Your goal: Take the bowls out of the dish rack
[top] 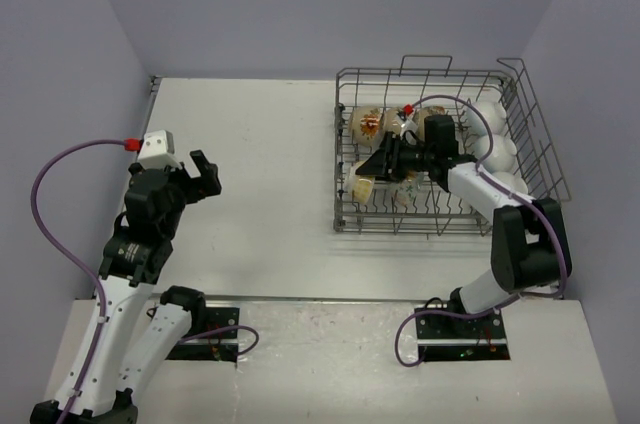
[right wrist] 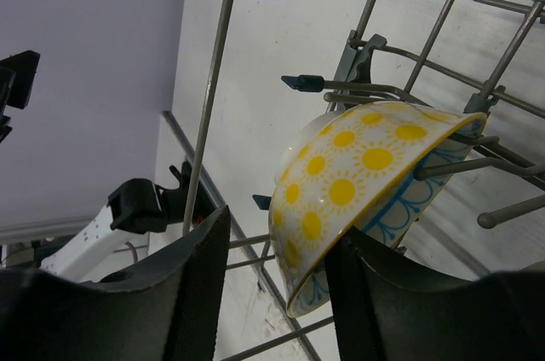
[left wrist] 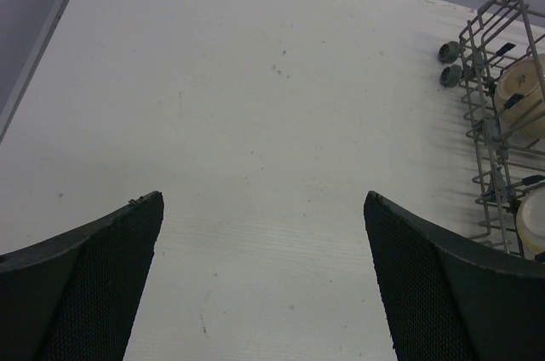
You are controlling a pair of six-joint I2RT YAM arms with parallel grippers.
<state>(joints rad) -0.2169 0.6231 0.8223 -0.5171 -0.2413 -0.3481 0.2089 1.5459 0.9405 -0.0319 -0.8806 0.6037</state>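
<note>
Pale lilac walls close in a white tabletop, with the rack standing at the upper right of the overhead view. The right hand reaches into the rack's left part, low among the tines. In its wrist view this hand is partly open astride the lower rim of a tilted bowl, yellow with sun marks outside and blue-patterned inside. One finger stands just clear of the outer wall, while the other sits on the inner side, so the bowl is not yet clamped. More bowls stay in the rack: patterned ones near the back and white ones along the right side. The left hand hangs at middle left, wide open over bare tabletop, well apart from the rack.
</note>
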